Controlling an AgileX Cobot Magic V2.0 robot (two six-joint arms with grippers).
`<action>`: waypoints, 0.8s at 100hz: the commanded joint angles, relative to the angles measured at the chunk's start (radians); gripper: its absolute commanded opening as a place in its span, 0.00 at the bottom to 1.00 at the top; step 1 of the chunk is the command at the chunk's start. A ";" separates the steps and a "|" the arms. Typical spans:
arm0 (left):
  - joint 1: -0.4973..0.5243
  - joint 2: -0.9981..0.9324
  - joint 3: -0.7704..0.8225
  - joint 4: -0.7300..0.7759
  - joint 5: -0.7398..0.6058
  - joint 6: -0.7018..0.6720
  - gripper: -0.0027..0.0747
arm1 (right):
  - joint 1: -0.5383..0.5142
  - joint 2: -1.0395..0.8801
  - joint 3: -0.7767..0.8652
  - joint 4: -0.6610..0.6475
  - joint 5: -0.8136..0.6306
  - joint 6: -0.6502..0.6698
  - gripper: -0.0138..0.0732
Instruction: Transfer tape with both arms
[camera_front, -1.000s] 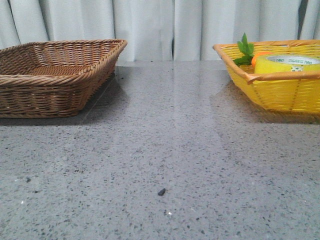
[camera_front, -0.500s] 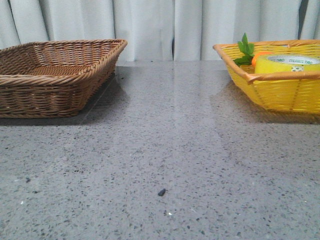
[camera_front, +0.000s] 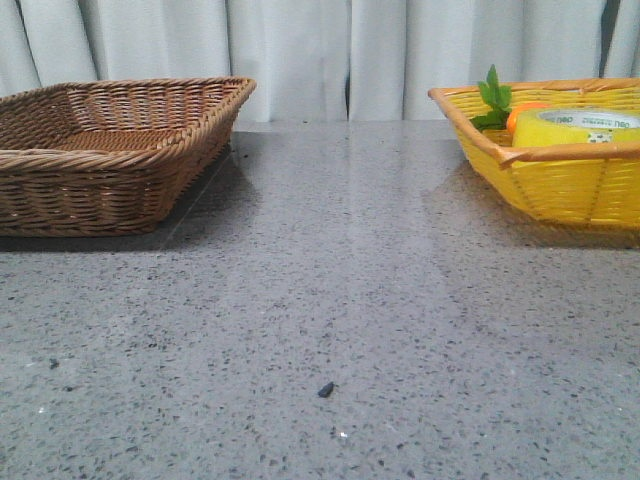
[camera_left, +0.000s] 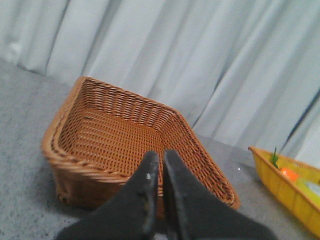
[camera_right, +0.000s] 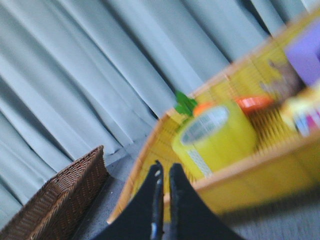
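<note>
The tape (camera_front: 575, 128), a wide yellow roll with a pale printed core, lies in the yellow basket (camera_front: 560, 152) at the far right. In the right wrist view the tape (camera_right: 215, 135) sits just behind that basket's near rim (camera_right: 250, 167). My right gripper (camera_right: 166, 165) is shut and empty, its fingertips in front of the rim and short of the tape. My left gripper (camera_left: 161, 154) is shut and empty, held in front of the brown wicker basket (camera_left: 110, 130). Neither arm shows in the front view.
The brown wicker basket (camera_front: 100, 160) stands at the far left. An orange carrot with green leaves (camera_front: 520, 112) lies beside the tape. A purple thing (camera_right: 305, 52) and other blurred items (camera_right: 300, 115) share the yellow basket. A dark speck (camera_front: 325, 389) lies on the grey table.
The whole front view has shifted very slightly. The baskets and the tape keep their places.
</note>
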 joint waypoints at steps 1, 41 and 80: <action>-0.008 0.078 -0.134 0.150 0.111 0.012 0.13 | 0.003 0.088 -0.144 -0.163 0.024 -0.016 0.17; -0.042 0.372 -0.293 0.157 0.107 0.012 0.53 | 0.003 0.854 -0.836 -0.343 0.652 -0.017 0.64; -0.093 0.372 -0.293 0.157 0.110 0.012 0.53 | 0.007 1.385 -1.308 -0.377 0.884 -0.040 0.62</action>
